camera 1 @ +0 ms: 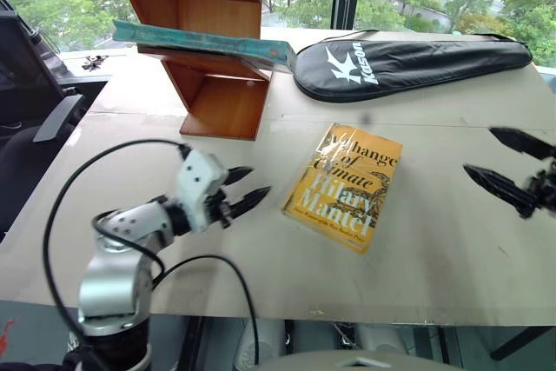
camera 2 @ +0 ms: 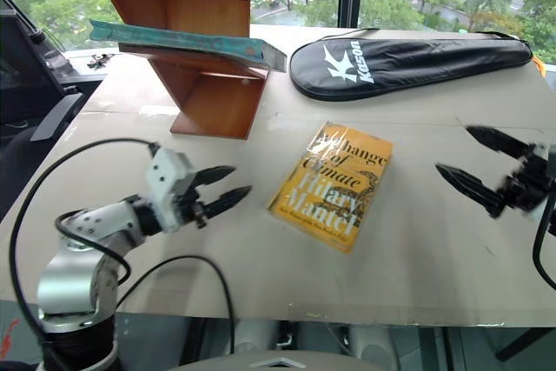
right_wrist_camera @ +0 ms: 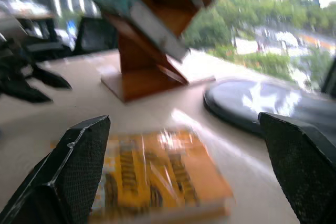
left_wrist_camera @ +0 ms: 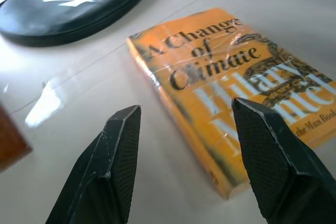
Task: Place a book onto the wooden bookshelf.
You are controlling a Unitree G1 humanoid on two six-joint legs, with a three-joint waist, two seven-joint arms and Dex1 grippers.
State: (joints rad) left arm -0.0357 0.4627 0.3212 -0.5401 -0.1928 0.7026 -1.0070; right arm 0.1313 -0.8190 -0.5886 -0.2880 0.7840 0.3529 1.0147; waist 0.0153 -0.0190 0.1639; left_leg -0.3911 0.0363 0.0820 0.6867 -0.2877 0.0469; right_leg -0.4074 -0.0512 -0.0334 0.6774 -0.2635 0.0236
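Note:
The teal-green book (camera 1: 204,41) lies flat on the thin shelf board of the wooden bookshelf (camera 1: 221,97) at the table's far left, one end jutting out to the right; it also shows as the teal-green book (right_wrist_camera: 142,19) on the bookshelf (right_wrist_camera: 142,74). My left gripper (camera 1: 261,180) hangs low over the table in front of the shelf, open and empty, pointing right toward the yellow book. My right gripper (camera 1: 478,150) stands open and empty at the right edge, pointing left. Neither gripper touches the book.
A yellow-orange "Hilary Mantel" book (camera 1: 347,184) lies mid-table between the grippers, just past my left fingertips (left_wrist_camera: 121,145). A black racket case (camera 1: 408,62) lies at the back right. A dark office chair (camera 1: 35,102) stands off the table's left side.

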